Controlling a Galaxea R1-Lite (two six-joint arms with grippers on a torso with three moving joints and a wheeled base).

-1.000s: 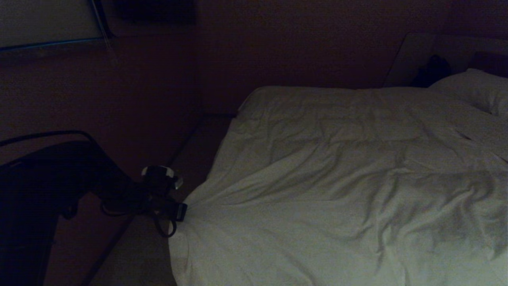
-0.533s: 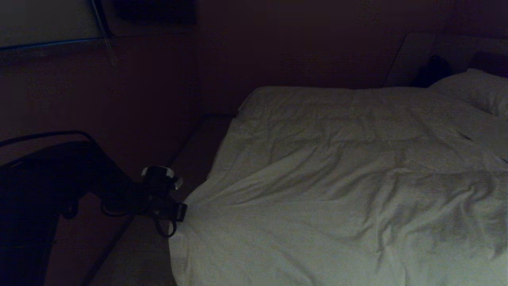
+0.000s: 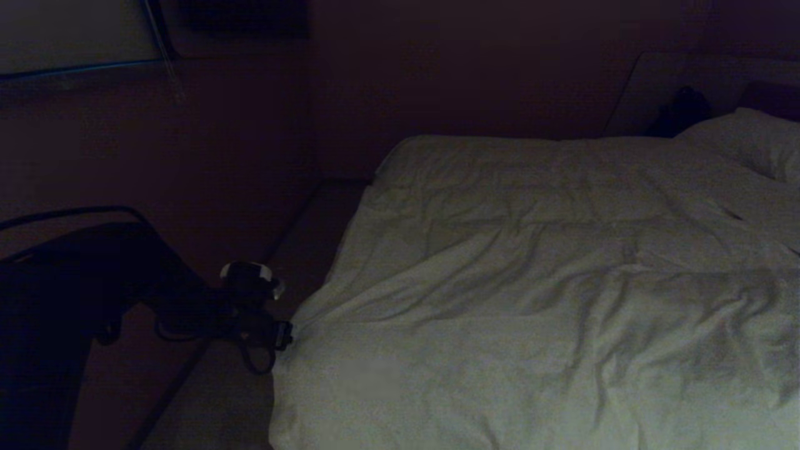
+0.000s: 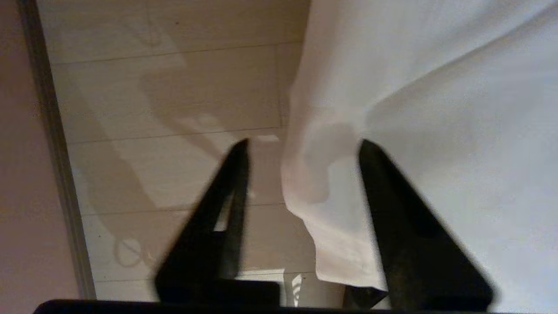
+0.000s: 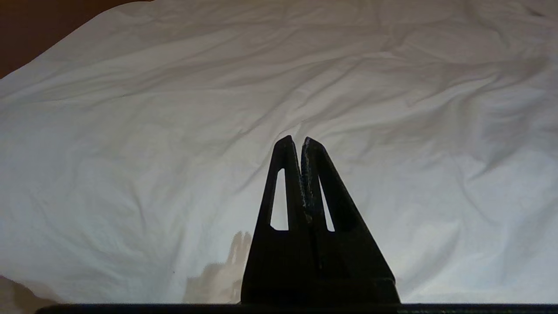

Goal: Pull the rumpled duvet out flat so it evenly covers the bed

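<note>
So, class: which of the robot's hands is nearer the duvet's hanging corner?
Left. The left hand straddles the hanging corner of the duvet, fingers spread either side. The right hand is shut, poised above the duvet's creased top, no corner near it.

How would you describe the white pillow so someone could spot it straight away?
Start at the big white rumpled duvet covering the bed. Follow it to its far right end, below the dark headboard. The plump white pillow lies there, raised and rounded, unlike the flatter creased duvet.

My head camera overlooks the duvet (image 3: 531,300) from high; both wrist cameras view it close (left, its edge).
</note>
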